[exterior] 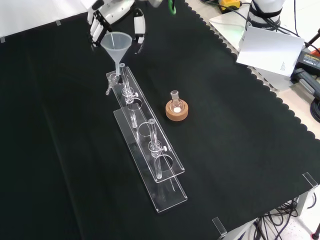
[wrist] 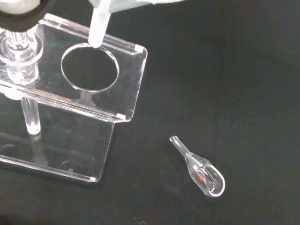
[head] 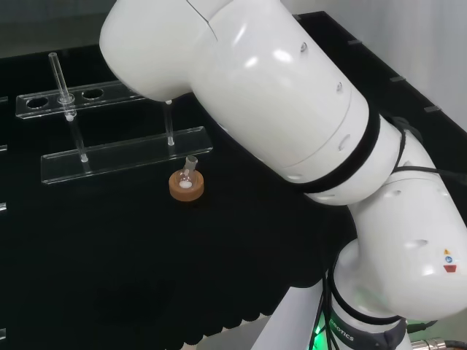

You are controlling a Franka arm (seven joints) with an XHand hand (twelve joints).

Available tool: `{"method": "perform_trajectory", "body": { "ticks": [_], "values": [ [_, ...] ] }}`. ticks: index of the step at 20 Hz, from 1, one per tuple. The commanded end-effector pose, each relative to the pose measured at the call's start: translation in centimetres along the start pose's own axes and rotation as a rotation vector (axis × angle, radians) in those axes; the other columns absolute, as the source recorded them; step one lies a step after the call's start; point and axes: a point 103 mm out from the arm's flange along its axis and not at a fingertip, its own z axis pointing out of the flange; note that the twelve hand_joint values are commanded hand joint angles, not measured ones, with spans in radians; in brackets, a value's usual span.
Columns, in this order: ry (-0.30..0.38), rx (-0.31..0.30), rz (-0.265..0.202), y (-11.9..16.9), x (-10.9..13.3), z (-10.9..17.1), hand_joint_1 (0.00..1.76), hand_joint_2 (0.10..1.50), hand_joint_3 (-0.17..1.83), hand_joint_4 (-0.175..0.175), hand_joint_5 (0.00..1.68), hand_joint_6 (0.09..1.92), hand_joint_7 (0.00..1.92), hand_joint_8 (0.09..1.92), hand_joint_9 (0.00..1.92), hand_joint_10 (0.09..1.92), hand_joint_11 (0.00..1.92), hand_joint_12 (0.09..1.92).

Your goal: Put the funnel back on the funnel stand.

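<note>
Black-cloth bench (exterior: 240,150) carries the long clear acrylic funnel stand (exterior: 150,150), two-tiered with round holes; in the front view its far end sits right under the black and white hand (exterior: 116,15). The hand's fingers (exterior: 139,29) are curled around the rim of the translucent plastic funnel (exterior: 117,44), holding it upright above that end. In the wrist view the funnel stem tip sits at the edge of the end hole (wrist: 89,68), not centred. Risk: lowering from here lands the stem on the acrylic rim, tilting the funnel or nudging the light stand. The small round-bottom glass flask on its cork ring (exterior: 177,110) is well apart, low risk. The small clear glass bulb (wrist: 201,171) lying on the cloth beside the stand could roll if the stand shifts.
</note>
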Motion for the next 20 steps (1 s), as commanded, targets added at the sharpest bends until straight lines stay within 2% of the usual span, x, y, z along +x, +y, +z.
{"method": "perform_trajectory", "body": {
  "ticks": [1, 11, 16, 20],
  "values": [
    [-0.008, 0.034, -0.008, 1.0, 0.5, 1.4, 0.79, 0.80, 0.53, 0.035, 0.90, 0.71, 0.92, 0.63, 1.30, 0.27, 0.84, 1.18],
    [-0.008, 0.069, -0.019, 1.5, 1.4, 3.2, 0.79, 0.80, 0.53, 0.032, 0.89, 0.71, 0.91, 0.62, 1.29, 0.27, 0.84, 1.18],
    [0.006, 0.083, -0.021, 1.7, 1.7, 4.1, 0.78, 0.77, 0.53, -0.019, 0.68, 0.75, 0.78, 0.67, 1.15, 0.28, 0.77, 1.20],
    [0.016, 0.102, -0.023, 1.7, 1.9, 4.6, 0.76, 0.75, 0.53, -0.044, 0.49, 0.63, 0.61, 0.72, 0.96, 0.34, 0.69, 1.24]
  ]
}}
